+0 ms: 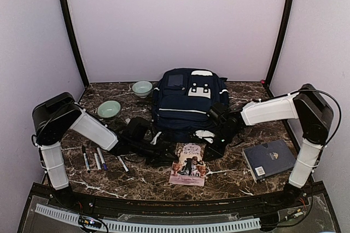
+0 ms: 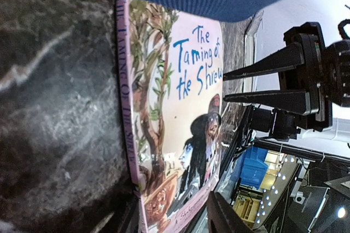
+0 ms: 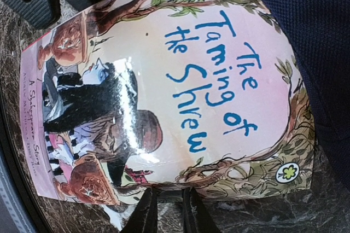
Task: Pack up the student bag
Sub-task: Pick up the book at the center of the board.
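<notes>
— Step in hand?
— Picking up paperback (image 1: 188,164). student bag (image 1: 188,102) sits back-centre of worktop (image 1: 240,175). right claw (image 3: 168,211) nearly closed on paperback's edge; left claw (image 2: 175,211) half-open, empty. Next, likely: lift, find bag's opening.

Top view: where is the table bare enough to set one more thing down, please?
The table is bare between the paperback and the hardcover book, and at the front edge between the markers and the paperback. Crowded: in front of the backpack, and around the bowls.
</notes>
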### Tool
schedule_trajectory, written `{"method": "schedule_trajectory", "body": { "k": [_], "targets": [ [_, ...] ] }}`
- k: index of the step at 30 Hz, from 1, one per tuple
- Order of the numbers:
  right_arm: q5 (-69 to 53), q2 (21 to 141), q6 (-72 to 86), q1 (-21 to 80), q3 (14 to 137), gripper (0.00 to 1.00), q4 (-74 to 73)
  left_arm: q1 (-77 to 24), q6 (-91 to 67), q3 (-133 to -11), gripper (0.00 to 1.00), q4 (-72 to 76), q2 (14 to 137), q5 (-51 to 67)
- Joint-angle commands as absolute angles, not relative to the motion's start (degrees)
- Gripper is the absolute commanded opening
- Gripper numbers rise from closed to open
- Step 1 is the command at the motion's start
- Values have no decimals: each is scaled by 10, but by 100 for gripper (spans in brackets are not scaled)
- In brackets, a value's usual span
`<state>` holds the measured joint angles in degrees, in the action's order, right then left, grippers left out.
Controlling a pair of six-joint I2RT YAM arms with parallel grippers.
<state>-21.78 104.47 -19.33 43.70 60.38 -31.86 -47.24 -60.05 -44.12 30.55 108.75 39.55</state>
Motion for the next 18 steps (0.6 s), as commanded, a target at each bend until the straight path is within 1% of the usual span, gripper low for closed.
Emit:
{"method": "schedule_trajectory", "body": {
  "k": [1,4,6,10,12,14,18],
  "targets": [
    [-149,1121,-189,447,561,18,-318,-504,-566,-488,42,302,1075,430],
    [-143,1116,-191,447,557,18,-315,-504,-553,-494,43,238,1074,396],
    [-142,1118,-191,447,557,18,-317,-504,-558,-497,46,168,1076,360],
    [-144,1124,-189,447,557,18,-320,-508,-553,-514,50,24,1075,240],
    [-147,1128,-189,447,556,18,-321,-512,-553,-517,51,7,1077,221],
    [-151,1133,-187,448,557,18,-321,-515,-547,-529,53,9,1091,228],
    [-150,1155,-185,455,559,18,-326,-524,-536,-567,54,-55,1124,197]
  ]
}}
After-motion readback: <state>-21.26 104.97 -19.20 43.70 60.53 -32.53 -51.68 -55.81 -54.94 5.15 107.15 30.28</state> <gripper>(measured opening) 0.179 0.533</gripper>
